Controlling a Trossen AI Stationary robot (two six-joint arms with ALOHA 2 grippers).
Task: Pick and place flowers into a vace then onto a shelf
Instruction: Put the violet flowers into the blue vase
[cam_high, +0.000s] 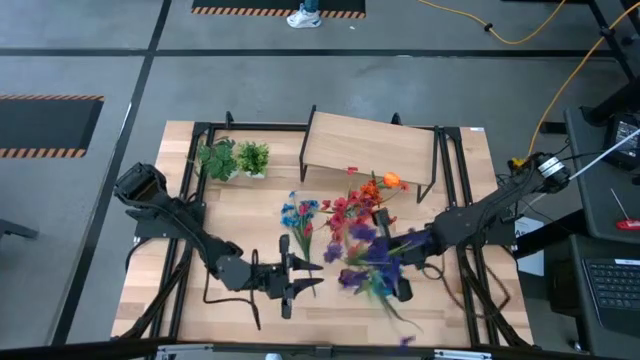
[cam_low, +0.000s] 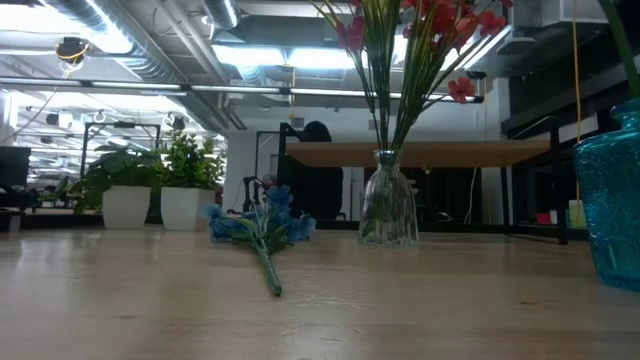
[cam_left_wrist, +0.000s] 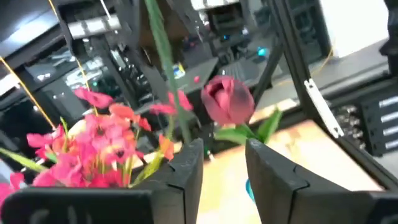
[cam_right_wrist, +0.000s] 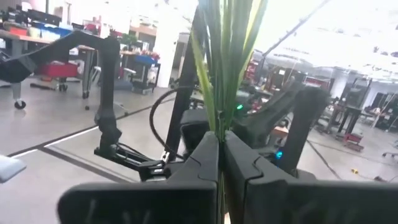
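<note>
A clear glass vase (cam_low: 388, 212) stands mid-table with red and orange flowers (cam_high: 358, 208) in it. A blue-blossomed stem (cam_low: 262, 228) lies flat on the table to its left. My right gripper (cam_high: 405, 250) is shut on a purple and blue bunch (cam_high: 368, 265) at the table's near right. A blue glass vase (cam_low: 612, 200) stands at the near right, with a green stem (cam_low: 618, 35) above it. My left gripper (cam_high: 300, 275) is open, high over the near middle, pointing at the red flowers (cam_left_wrist: 93, 140). The shelf (cam_high: 370, 145) stands at the far edge. My right gripper pinches the bunch's green stems (cam_right_wrist: 222, 106) between its two fingers (cam_right_wrist: 202, 165). The stems run on past the fingertips as a tight sheaf. The blossoms (cam_high: 362, 268) spread toward the table's near left of the gripper. The bunch's lower end is hidden.
Two small leafy potted plants (cam_high: 235, 158) stand at the far left beside the shelf. Black frame rails (cam_high: 190, 190) run along both table sides. Bare wood lies at the near left (cam_high: 170, 290). A person's shoes (cam_high: 305, 15) show beyond the far edge.
</note>
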